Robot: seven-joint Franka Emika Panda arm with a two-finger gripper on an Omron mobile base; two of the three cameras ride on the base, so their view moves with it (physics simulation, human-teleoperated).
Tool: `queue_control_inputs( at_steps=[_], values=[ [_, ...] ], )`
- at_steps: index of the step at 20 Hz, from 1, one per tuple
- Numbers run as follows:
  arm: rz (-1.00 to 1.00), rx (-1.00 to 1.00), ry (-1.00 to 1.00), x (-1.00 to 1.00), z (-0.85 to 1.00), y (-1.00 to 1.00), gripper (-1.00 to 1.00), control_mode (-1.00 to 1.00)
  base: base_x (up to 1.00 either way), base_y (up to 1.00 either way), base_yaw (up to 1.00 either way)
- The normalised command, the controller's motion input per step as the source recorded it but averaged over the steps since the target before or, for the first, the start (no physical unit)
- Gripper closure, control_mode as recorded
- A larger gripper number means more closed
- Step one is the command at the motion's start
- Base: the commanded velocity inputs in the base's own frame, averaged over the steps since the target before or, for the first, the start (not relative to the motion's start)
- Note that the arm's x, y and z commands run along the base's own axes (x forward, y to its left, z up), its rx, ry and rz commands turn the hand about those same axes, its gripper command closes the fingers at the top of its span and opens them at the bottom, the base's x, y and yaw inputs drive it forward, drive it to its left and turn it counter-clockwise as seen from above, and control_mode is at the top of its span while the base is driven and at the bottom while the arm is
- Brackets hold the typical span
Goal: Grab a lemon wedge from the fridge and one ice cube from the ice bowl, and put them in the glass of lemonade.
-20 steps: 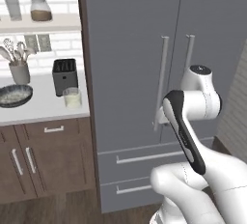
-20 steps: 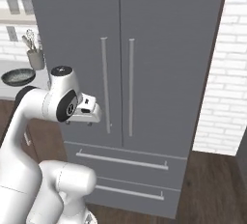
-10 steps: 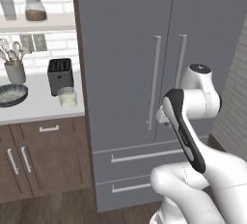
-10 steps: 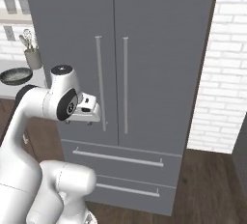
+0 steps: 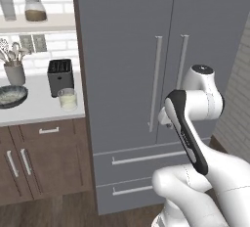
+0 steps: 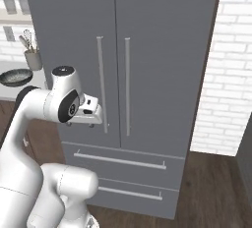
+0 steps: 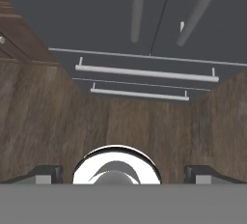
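**Fridge shut, gripper spread and empty**

The gripper (image 7: 123, 172) points down at the wood floor, fingertips (image 7: 46, 172) wide apart, holding nothing. The fridge (image 5: 127, 50) stands closed. The glass of lemonade (image 5: 67, 99) sits beside the toaster (image 5: 60, 77); the ice bowl (image 5: 10, 96) lies nearby.

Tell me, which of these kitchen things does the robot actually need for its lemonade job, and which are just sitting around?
Needed:
fridge, doors closed
glass of lemonade
ice bowl
gripper

Just sitting around:
black toaster
utensil cup
lidded jar on the shelf
wood cabinets
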Motion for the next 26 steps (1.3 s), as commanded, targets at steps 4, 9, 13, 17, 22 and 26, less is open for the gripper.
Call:
queue_control_inputs(
  at_steps=[4, 9, 13, 17, 22, 26],
  values=[
    [0.00, 0.00, 0.00, 0.00, 0.00, 0.00, -1.00, 1.00, -0.04, 0.00, 0.00],
    [0.00, 0.00, 0.00, 0.00, 0.00, 0.00, -1.00, 1.00, 0.00, -0.01, 0.00],
    [0.00, 0.00, 0.00, 0.00, 0.00, 0.00, -1.00, 1.00, 0.00, -0.01, 0.00],
    [0.00, 0.00, 0.00, 0.00, 0.00, 0.00, -1.00, 1.00, 0.00, -0.03, 0.00],
    [0.00, 0.00, 0.00, 0.00, 0.00, 0.00, -1.00, 1.00, 0.00, -0.12, 0.00],
    [0.00, 0.00, 0.00, 0.00, 0.00, 0.00, -1.00, 1.00, 0.05, -0.18, 0.00]
  ],
)
